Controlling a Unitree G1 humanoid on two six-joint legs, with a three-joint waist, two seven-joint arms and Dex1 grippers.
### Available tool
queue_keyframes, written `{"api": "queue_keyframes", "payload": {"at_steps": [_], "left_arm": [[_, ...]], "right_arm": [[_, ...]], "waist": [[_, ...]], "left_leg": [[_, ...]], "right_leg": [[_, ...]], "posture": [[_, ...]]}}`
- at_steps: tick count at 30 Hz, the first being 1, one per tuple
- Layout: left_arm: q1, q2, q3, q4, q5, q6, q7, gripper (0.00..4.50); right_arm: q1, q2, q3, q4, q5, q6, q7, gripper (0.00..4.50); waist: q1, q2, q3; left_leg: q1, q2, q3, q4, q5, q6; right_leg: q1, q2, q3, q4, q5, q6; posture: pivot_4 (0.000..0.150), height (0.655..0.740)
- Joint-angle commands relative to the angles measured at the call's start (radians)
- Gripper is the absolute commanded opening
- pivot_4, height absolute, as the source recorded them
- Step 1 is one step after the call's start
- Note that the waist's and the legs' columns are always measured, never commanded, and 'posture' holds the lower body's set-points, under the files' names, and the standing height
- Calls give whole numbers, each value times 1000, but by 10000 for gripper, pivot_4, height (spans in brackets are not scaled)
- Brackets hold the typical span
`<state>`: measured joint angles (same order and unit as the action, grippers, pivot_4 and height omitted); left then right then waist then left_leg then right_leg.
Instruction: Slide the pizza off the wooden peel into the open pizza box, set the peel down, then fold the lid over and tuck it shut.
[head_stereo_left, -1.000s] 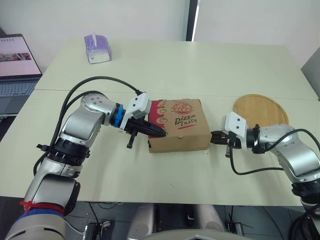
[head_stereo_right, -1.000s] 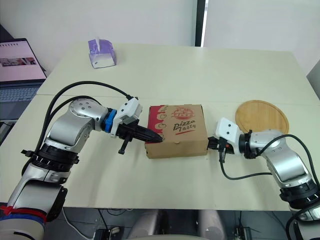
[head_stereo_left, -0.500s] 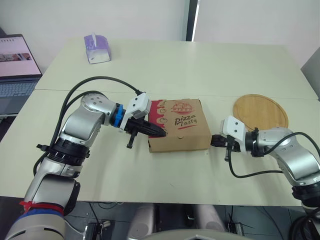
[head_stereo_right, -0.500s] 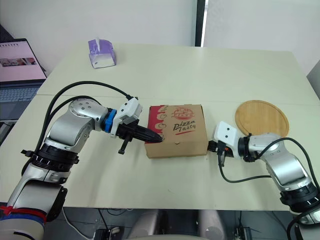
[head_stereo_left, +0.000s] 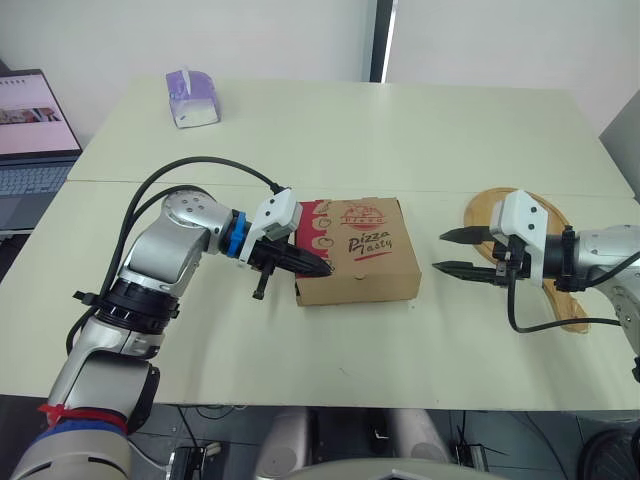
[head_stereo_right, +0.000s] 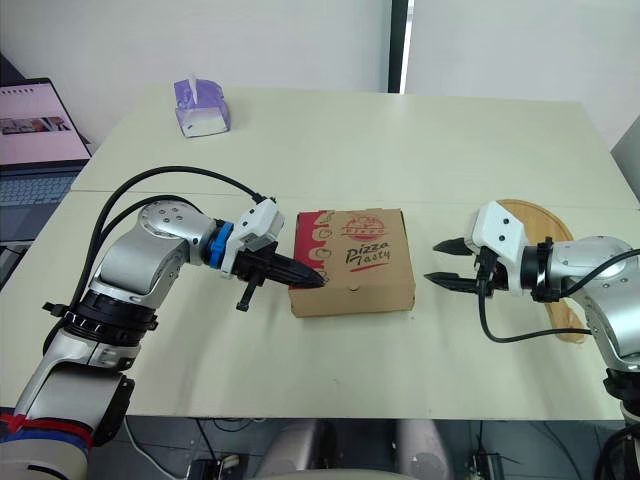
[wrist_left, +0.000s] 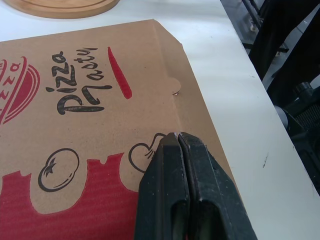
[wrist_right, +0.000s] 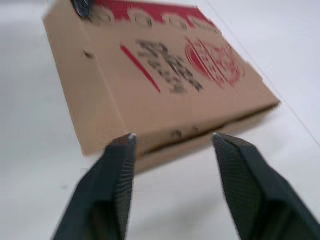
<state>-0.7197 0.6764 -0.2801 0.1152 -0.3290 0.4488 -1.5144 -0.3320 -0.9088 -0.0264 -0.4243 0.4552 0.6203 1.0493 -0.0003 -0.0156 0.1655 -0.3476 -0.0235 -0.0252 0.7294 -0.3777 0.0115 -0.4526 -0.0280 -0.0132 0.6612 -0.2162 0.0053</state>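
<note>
Right gripper (head_stereo_left: 440, 252) is backing away from the box's right side compared with 1 second ago. Its 2 fingers are now spreading wide with nothing between them, hanging near the wooden peel (head_stereo_left: 482, 208), which is lying flat on the table (head_stereo_left: 400, 130). Pizza box (head_stereo_left: 362, 250) is sitting closed mid-table, apart from that gripper. Left gripper (wrist_left: 178, 137) is pressing its tips, pinched together on nothing, onto the lid near the box's left edge. A thin gap is showing along the side wall, so I'm guessing the tuck isn't fully seating. Cardboard like this is probably light and bendy, so I'd be pushing at the lid's edge by the flap, not mid-panel.
</note>
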Motion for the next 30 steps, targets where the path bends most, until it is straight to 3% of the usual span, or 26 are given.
{"api": "queue_keyframes", "payload": {"at_steps": [1, 3, 11, 30], "left_arm": [[-3, 11, 18, -24, -3, -7, -1, 0], [-4, 12, 18, -24, -3, -7, -2, 0], [-11, 17, 20, -21, -6, -5, -8, 0], [-4, 18, 9, -28, -1, -10, -16, 0]], "right_arm": [[-17, 27, 43, -76, -11, -11, -32, 38731], [-22, 46, 86, -76, -57, -40, -57, 44831], [-49, 83, 212, 12, -254, -201, -102, 44831], [-39, 126, 217, 69, -354, -265, -118, 44831]], "waist": [[0, 0, 0], [0, 0, 0], [-1, 0, 0], [-1, 0, 0]], "left_leg": [[0, 0, 0, 0, 0, 0], [0, 0, 0, 0, 0, 0], [0, 0, 0, 0, 0, 0], [0, 0, 0, 0, 0, 0]], "right_leg": [[0, 0, 0, 0, 0, 0], [0, 0, 0, 0, 0, 0], [0, 0, 0, 0, 0, 0], [0, 0, 0, 0, 0, 0]], "posture": [[1500, 7251], [1500, 7251], [1500, 7251], [1500, 7251]]}}
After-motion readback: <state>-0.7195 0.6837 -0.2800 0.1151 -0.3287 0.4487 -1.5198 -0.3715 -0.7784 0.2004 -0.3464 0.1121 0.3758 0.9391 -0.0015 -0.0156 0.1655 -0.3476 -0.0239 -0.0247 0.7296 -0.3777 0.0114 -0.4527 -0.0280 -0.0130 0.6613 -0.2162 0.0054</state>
